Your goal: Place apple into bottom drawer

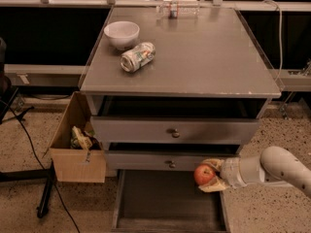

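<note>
The apple (pixel 204 174) is red-orange and round, held in my gripper (pixel 210 175) at the lower right of the camera view. My arm reaches in from the right, and the fingers are closed around the apple. The apple hangs above the right rear part of the bottom drawer (pixel 167 203), which is pulled out and shows a dark grey interior. It is just in front of the middle drawer's face.
The cabinet top (pixel 204 57) carries a white bowl (pixel 121 34), a crushed silver can (pixel 138 57) and a clear bottle (pixel 177 8) at the back. Two upper drawers with knobs (pixel 174 133) stand slightly open. A cardboard box (pixel 75 144) sits on the floor at left.
</note>
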Robot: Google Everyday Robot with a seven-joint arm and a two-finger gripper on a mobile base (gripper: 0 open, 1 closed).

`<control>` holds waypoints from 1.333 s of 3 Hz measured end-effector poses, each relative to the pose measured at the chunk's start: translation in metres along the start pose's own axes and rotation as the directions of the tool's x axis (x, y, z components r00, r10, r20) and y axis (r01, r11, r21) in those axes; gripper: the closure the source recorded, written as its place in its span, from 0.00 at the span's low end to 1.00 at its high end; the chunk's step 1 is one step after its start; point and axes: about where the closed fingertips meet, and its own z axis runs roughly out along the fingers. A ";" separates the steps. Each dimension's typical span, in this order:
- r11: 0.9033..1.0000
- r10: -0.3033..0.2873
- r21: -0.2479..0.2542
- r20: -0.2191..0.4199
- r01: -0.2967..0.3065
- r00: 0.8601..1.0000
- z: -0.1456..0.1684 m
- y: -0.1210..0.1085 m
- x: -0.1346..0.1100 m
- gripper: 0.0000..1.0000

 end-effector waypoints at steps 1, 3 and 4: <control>1.000 0.003 0.002 -0.015 -0.003 1.000 0.025 -0.013 0.028 1.00; 0.993 0.087 -0.075 -0.062 -0.091 0.994 0.085 -0.005 0.088 1.00; 0.993 0.087 -0.075 -0.062 -0.091 0.994 0.085 -0.005 0.088 1.00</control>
